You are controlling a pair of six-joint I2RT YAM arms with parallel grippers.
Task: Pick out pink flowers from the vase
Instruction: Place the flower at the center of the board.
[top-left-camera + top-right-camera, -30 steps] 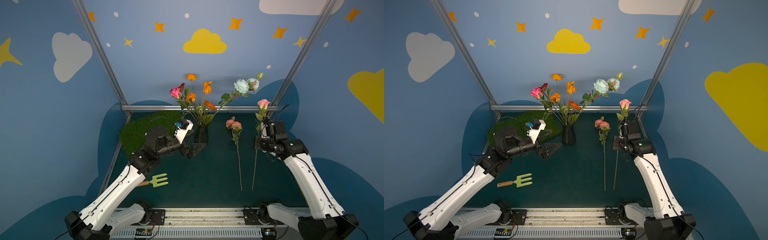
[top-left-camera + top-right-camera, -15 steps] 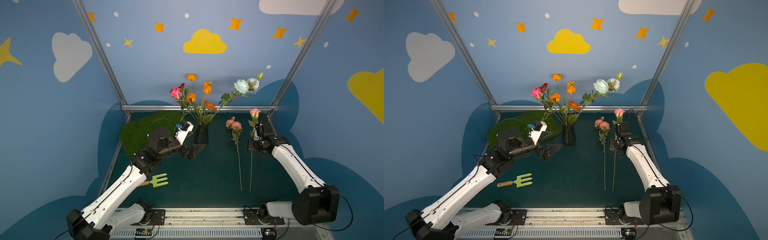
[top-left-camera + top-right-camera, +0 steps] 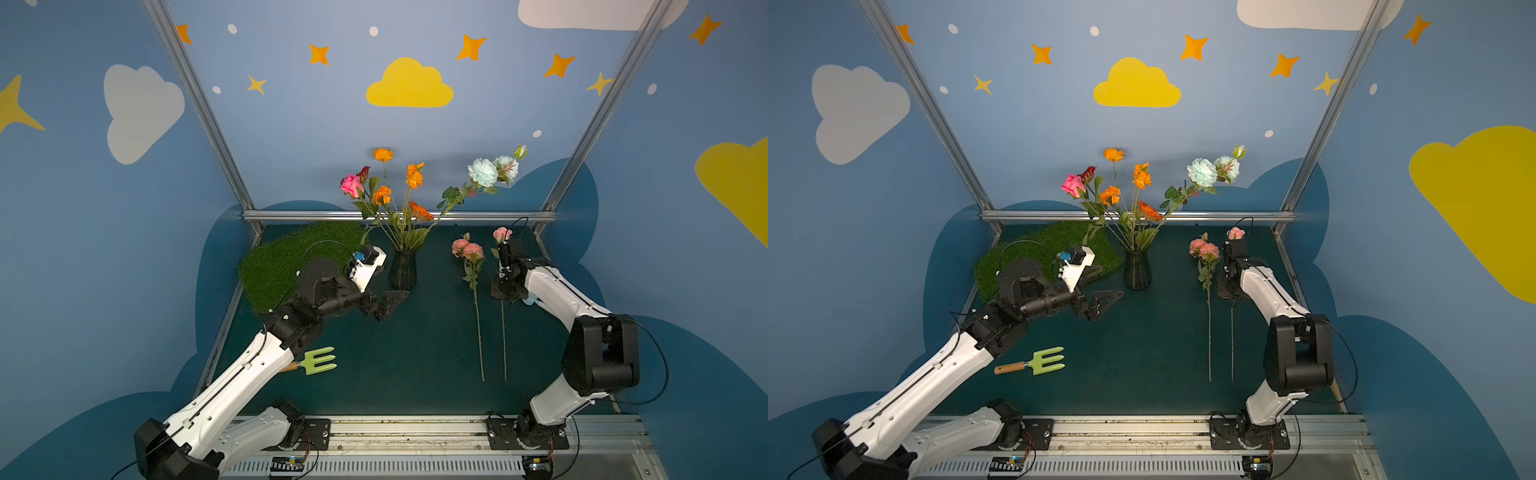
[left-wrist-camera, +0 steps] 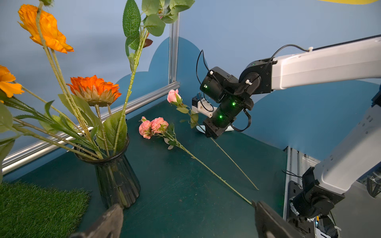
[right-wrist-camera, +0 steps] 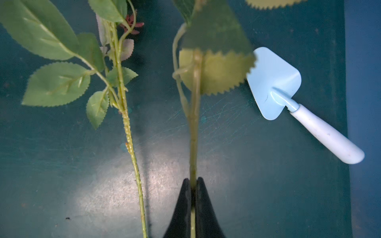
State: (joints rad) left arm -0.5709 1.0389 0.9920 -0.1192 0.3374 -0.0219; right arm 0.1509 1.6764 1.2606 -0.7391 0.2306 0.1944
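Light pink rose lowered beside the peach cluster

The right gripper [image 5: 192, 185], clamped on the light pink rose [image 3: 502, 234], has sunk; its thin stem seemingly touches the table. The left gripper [image 3: 384, 302] hangs spread by the ribbed glass vase [image 3: 402, 270], holding nothing.

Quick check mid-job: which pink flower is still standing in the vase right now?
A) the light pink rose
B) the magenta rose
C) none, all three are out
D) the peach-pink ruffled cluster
B: the magenta rose still rises from the vase, while the peach-pink cluster lies on the table and the right claw is shut on the light pink rose stem.
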